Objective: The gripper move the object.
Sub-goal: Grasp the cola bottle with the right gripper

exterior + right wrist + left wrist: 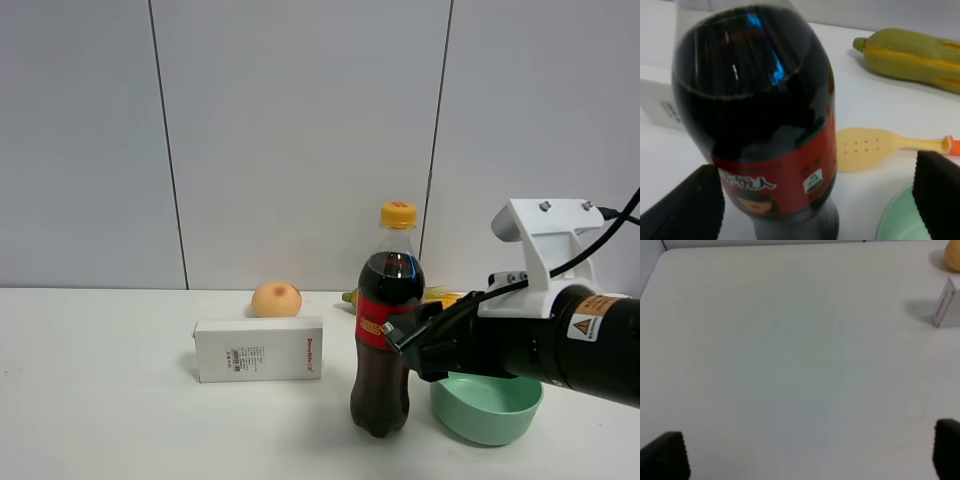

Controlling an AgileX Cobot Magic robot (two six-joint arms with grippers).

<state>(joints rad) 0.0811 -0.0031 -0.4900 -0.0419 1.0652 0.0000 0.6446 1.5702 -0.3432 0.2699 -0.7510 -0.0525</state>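
The object, a tall cola bottle (380, 390) with a yellow cap and red label, stands upright on the white table. My right gripper (405, 335) reaches in from the right at label height. In the right wrist view the bottle (755, 125) fills the space between the two black fingertips (685, 205), which stand wide apart; the gripper is open around it, with a gap on one side. My left gripper (810, 455) is open over bare table, nothing between its fingers. It is out of sight in the exterior view.
A white box (259, 349) lies left of the bottle, a round orange fruit (276, 299) behind it. A green bowl (487, 408) sits under the right arm. A corn cob (912, 52) and a yellow spatula (875, 147) lie beyond the bottle.
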